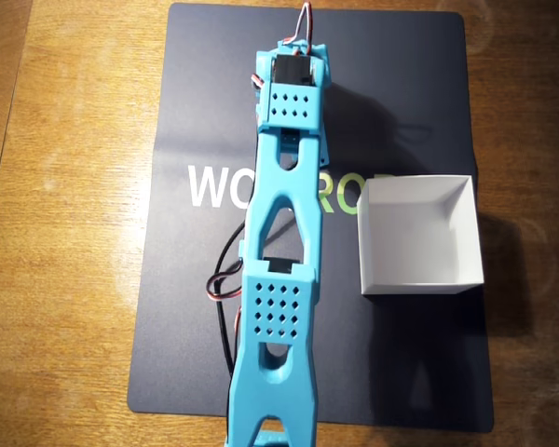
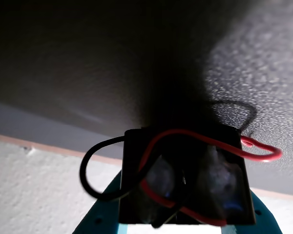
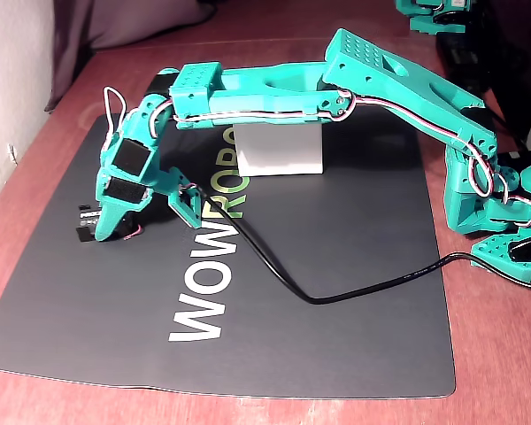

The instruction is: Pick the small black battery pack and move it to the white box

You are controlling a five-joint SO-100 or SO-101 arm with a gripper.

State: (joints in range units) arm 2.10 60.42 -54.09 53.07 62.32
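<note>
The small black battery pack [image 2: 185, 175], with a red wire [image 2: 256, 151] and a black wire [image 2: 85, 170], fills the lower middle of the wrist view between the two teal fingers [image 2: 105, 214]. In the fixed view it [image 3: 86, 223] sits at the tip of my gripper [image 3: 102, 232], low over the far left end of the black mat. The gripper looks shut on it. In the overhead view the arm [image 1: 284, 233] hides both gripper and pack. The white box [image 1: 419, 237] stands open at the mat's right edge; it also shows behind the arm in the fixed view [image 3: 281, 146].
A black mat [image 1: 168, 307] with white and green lettering covers the wooden table [image 1: 65, 233]. A black cable [image 3: 336, 297] trails across the mat from the arm to the base [image 3: 500, 212]. More teal hardware [image 3: 434, 13] stands at the back.
</note>
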